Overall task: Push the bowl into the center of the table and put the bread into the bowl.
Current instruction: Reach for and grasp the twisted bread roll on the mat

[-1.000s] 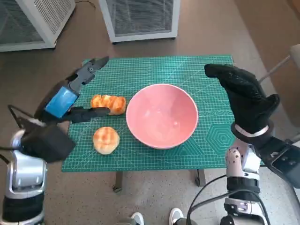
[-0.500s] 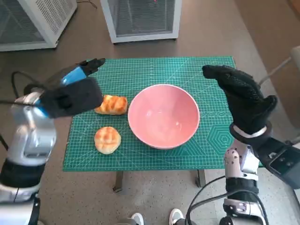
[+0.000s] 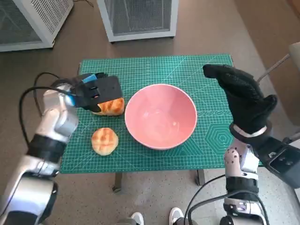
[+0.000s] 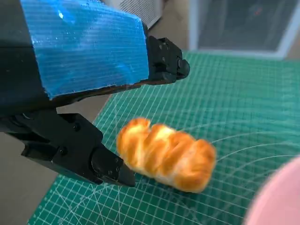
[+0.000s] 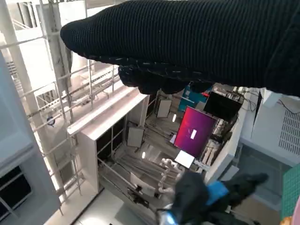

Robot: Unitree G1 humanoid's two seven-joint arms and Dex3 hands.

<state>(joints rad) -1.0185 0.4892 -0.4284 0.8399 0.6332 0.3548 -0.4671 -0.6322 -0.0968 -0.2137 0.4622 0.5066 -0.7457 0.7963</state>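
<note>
A pink bowl (image 3: 161,116) sits near the middle of the green cutting mat (image 3: 154,70). A long braided bread (image 3: 111,106) lies just left of the bowl, and in the left wrist view the same bread (image 4: 166,154) lies between my spread black fingers (image 4: 108,166). My left hand (image 3: 97,90) hovers right over its near end, open, holding nothing. A round bun (image 3: 104,140) rests nearer the front left of the mat. My right hand (image 3: 241,96) in the black glove is raised beside the bowl's right rim, fingers extended, empty.
White wire-fronted cabinets (image 3: 136,18) stand on the floor beyond the table's far edge. A person's shoes (image 3: 176,216) show below the near edge. A black cable (image 3: 33,93) loops from my left forearm.
My left arm has swung in and lowered, bringing the hand from above the mat's left edge down over the braided bread. The right hand has hardly moved.
</note>
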